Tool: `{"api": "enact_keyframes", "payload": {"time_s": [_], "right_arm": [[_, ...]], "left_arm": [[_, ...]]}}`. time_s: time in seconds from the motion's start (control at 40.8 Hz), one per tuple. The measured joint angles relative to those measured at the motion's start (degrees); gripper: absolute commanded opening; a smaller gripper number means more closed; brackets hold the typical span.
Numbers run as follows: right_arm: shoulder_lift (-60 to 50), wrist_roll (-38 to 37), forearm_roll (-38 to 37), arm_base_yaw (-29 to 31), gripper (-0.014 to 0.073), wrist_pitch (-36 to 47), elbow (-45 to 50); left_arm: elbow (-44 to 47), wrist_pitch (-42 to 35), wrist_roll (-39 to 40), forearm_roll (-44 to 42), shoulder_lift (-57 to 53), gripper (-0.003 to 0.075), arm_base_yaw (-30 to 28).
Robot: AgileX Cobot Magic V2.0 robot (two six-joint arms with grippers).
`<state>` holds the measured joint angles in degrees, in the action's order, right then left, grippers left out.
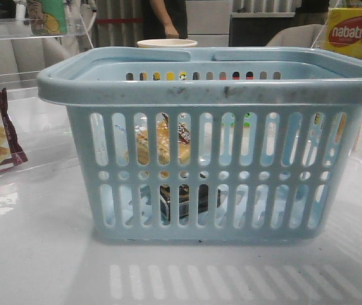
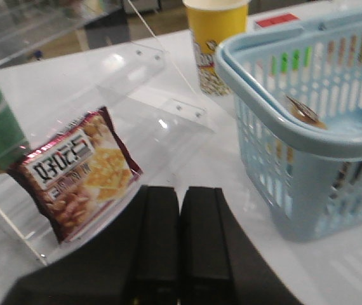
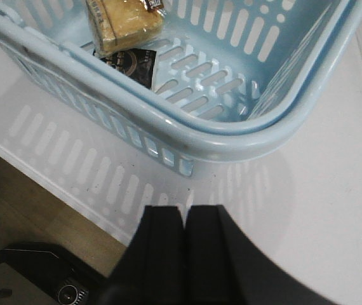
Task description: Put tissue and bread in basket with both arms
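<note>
Bread and tissue both inside the basket, both arms empty.
Left gripper (image 2: pixel 180 244) closed at lower centre; bread (image 1: pixel 156 145) centre-left in the light-blue basket (image 1: pixel 213 89), tissue (image 1: pixel 184 201) beneath; right gripper (image 3: pixel 184 248) closed too.

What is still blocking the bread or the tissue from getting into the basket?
Nothing visible. The bread and the tissue already lie inside the basket, bread over tissue. Both end effectors, left and right, are shut and outside it, holding nothing.
</note>
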<state>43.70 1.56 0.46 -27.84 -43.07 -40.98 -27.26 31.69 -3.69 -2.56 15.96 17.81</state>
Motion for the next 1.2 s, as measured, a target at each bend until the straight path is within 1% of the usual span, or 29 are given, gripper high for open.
{"api": "enact_keyframes", "payload": {"time_s": [0.147, 0.319, 0.466, 0.637, 0.76, 1.201], "right_arm": [[0.0, 0.0, 0.0, 0.0, 0.0057, 0.0, 0.0], [0.0, 0.0, 0.0, 0.0, 0.0057, 0.0, 0.0], [0.0, 0.0, -0.1, 0.0, 0.0057, 0.0, 0.0], [0.0, 0.0, -0.1, 0.0, 0.0057, 0.0, 0.0], [0.0, 0.0, -0.1, 0.0, 0.0057, 0.0, 0.0], [0.0, 0.0, -0.1, 0.0, 0.0057, -0.4, 0.0]], "left_arm": [[8.0, -9.1, 0.0, 0.0, -5.5, 0.0092, -6.4], [16.9, -17.4, 0.0, 0.9, -11.0, 0.0092, -11.4], [22.5, -22.1, 0.0, 2.6, -13.9, 0.0092, -14.6], [27.4, -28.6, 0.0, 2.6, -16.0, 0.0092, -16.2], [27.6, -30.4, 0.0, 2.6, -16.3, 0.0092, -16.5], [27.6, -30.6, 0.0, 2.6, -16.3, 0.0092, -16.5]]}}
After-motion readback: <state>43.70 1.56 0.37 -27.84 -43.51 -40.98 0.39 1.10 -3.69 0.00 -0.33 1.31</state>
